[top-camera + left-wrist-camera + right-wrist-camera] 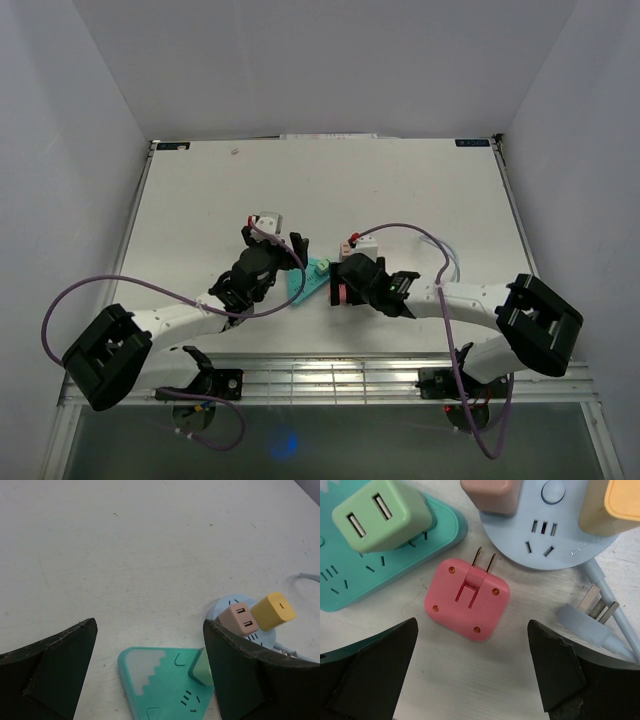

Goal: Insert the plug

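While the right gripper [472,650] hangs over the table [470,700] with its fingers [375,670] spread wide and gripping nothing, the pink plug [467,597] lies loose between them, flat on the surface, its two prongs pointing away toward the round blue power strip [555,545]. The prong tips stop just beside that strip's rim; whether they touch it cannot be told. To the plug's left sits the teal power strip [350,587] with a green adapter [382,512] plugged in, and on the blue strip beyond stand a tan adapter [490,492] and a yellow adapter [622,500]. A pale corded plug [587,612] rests unplugged at the right. Across the teal strip the left gripper [150,635] hovers, jaws equally wide, holding nothing.

By this layout the job is at the grasp — the plug is neither held nor seated. The next move calls for the right fingers to drop and close on the plug's sides, lift it, turn the prongs downward and line them up with a free pair of slots — likely on the blue strip.
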Controlling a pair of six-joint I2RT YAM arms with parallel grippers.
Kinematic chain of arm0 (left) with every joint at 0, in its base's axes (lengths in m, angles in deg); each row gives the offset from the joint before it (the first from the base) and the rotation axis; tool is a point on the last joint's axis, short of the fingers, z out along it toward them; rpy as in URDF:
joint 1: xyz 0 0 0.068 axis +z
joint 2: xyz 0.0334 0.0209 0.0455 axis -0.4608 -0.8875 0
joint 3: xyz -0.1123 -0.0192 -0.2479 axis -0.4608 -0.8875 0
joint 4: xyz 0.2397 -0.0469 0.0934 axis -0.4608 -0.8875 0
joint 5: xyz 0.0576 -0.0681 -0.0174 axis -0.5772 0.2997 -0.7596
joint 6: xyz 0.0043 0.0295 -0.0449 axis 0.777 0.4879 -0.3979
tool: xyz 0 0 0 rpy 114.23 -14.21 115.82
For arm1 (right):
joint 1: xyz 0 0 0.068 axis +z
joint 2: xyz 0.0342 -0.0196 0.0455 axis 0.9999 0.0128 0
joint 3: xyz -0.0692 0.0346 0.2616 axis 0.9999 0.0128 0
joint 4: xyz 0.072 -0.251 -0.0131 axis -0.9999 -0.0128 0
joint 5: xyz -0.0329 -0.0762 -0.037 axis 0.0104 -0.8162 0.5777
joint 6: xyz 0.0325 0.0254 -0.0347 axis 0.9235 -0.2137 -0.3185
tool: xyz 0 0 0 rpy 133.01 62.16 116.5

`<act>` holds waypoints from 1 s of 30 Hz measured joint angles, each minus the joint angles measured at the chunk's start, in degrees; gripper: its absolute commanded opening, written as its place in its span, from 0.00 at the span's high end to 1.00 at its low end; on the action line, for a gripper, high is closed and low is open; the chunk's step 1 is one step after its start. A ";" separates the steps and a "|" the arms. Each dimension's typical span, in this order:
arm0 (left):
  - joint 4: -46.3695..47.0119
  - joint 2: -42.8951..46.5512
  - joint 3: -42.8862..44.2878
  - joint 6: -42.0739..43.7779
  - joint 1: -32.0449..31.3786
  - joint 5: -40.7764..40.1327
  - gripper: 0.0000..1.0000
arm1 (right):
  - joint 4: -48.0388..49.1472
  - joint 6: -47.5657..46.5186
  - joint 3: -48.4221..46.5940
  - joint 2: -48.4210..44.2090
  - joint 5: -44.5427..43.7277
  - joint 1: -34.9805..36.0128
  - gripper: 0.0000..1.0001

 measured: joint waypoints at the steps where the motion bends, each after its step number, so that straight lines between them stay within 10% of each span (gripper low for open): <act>1: -0.63 0.35 0.00 -0.72 0.44 -0.55 0.02 | -1.25 1.09 -1.38 1.27 -1.27 0.57 0.03; 15: -4.76 4.74 -0.72 -7.39 6.10 -2.08 0.02 | -15.04 12.28 -15.54 17.66 -11.69 3.30 0.03; 30: -5.88 4.52 -0.70 -8.66 6.21 1.22 0.02 | -14.08 12.37 -11.13 13.27 -11.37 3.69 0.38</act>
